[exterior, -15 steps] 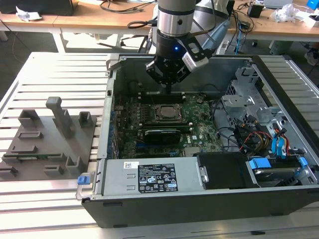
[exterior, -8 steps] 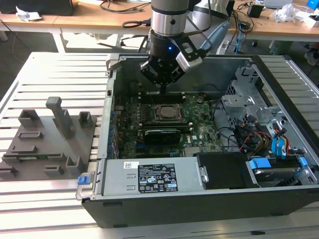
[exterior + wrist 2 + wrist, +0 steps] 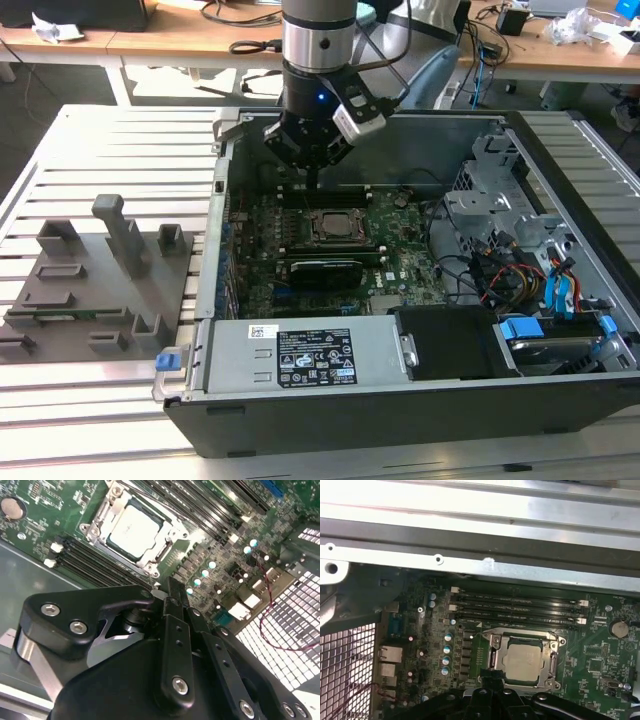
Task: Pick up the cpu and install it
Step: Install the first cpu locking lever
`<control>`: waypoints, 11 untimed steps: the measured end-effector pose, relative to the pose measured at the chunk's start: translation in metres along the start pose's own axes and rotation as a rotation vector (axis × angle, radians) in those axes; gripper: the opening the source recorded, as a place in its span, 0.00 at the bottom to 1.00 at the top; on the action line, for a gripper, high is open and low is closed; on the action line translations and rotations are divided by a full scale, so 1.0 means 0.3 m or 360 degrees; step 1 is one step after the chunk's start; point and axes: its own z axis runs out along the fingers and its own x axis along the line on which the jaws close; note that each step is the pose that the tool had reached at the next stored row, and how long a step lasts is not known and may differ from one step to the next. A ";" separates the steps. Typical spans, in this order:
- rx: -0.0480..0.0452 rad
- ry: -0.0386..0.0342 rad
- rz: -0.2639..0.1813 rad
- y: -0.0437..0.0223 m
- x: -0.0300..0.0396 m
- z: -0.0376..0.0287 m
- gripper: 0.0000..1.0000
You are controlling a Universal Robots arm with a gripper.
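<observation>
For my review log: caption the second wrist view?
Gripper above the motherboard, with the cpu seated in its socket.

Shiny silvery metal on cpu (image 3: 134, 531); matt black gripper (image 3: 172, 592); dull grey plastic fixture tray (image 3: 95, 290); bare brushed-metal case wall (image 3: 480, 515).

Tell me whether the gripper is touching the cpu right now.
Apart. In the second wrist view, green board and the socket frame lie between the gripper and the cpu; the exterior view shows the gripper hanging above the motherboard.
</observation>
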 end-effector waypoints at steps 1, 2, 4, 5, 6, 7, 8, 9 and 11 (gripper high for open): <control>-0.0001 0.0000 0.0000 0.001 0.003 0.000 0.11; -0.0001 0.0000 0.0000 0.006 0.007 0.000 0.11; -0.0002 0.0000 0.0000 0.018 0.010 0.000 0.11; -0.0001 0.0000 0.0000 0.025 0.013 0.000 0.11; -0.0001 0.0000 0.0000 0.029 0.015 0.000 0.11; -0.0001 0.0000 0.0000 0.032 0.017 0.001 0.11; -0.0001 0.0000 0.0000 0.035 0.021 0.001 0.11; -0.0001 0.0000 0.0000 0.038 0.024 0.002 0.11; -0.0002 0.0000 0.0000 0.041 0.028 0.002 0.11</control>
